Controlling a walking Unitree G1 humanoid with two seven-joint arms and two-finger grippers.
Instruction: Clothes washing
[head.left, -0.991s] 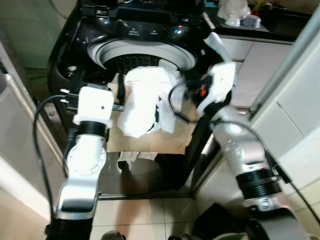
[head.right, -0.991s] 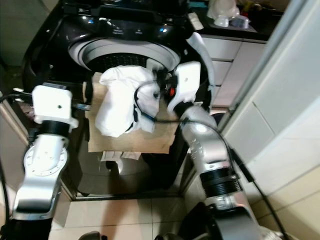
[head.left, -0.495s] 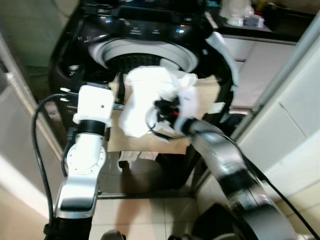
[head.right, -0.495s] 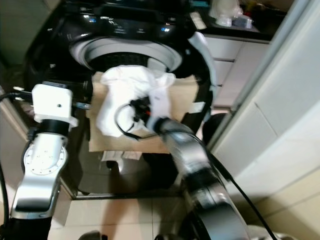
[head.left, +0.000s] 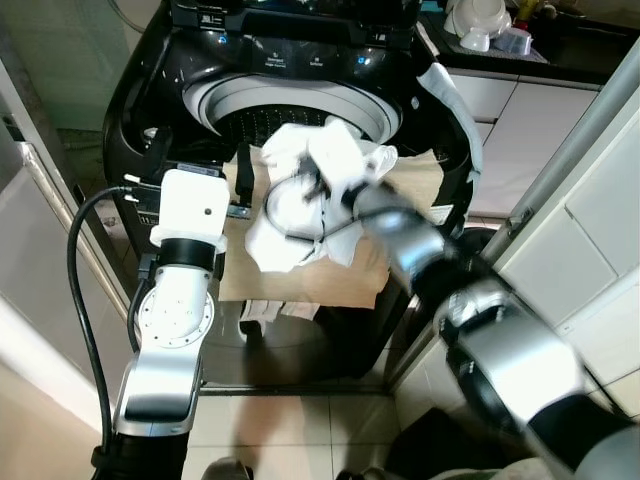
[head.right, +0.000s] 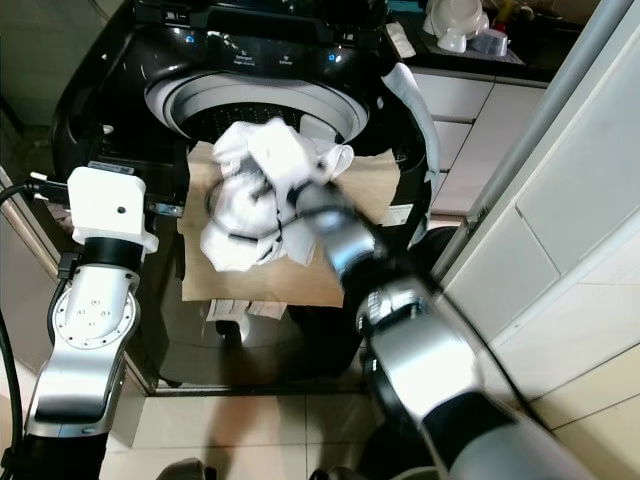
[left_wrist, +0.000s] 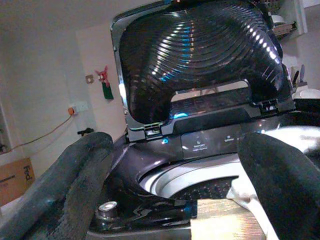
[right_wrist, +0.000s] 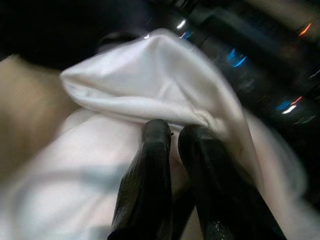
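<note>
A heap of white clothes (head.left: 290, 225) lies on a brown cardboard sheet (head.left: 405, 185) in front of the black top-loading washing machine (head.left: 150, 110), whose drum (head.left: 250, 115) stands open. My right arm reaches across the cardboard, blurred. My right gripper (head.left: 318, 182) is at the top of the heap. In the right wrist view its fingers (right_wrist: 150, 150) are pressed together into a fold of the white cloth (right_wrist: 150, 85). My left gripper (left_wrist: 177, 145) sits at the cardboard's left edge (left_wrist: 225, 225), its fingers wide apart, facing the drum.
The washer's lid (left_wrist: 200, 55) stands raised at the back. White cabinet doors (head.left: 520, 130) and a counter with white items (head.left: 485, 20) are at the back right. A pale panel (head.left: 600, 230) closes the right side. More white cloth (head.left: 270, 312) hangs below the cardboard, above a tiled floor (head.left: 300, 430).
My right arm has swung in from the cardboard's right side to the heap, and its gripper has closed on the cloth. The top of the heap is bunched up. The left arm has stayed put.
</note>
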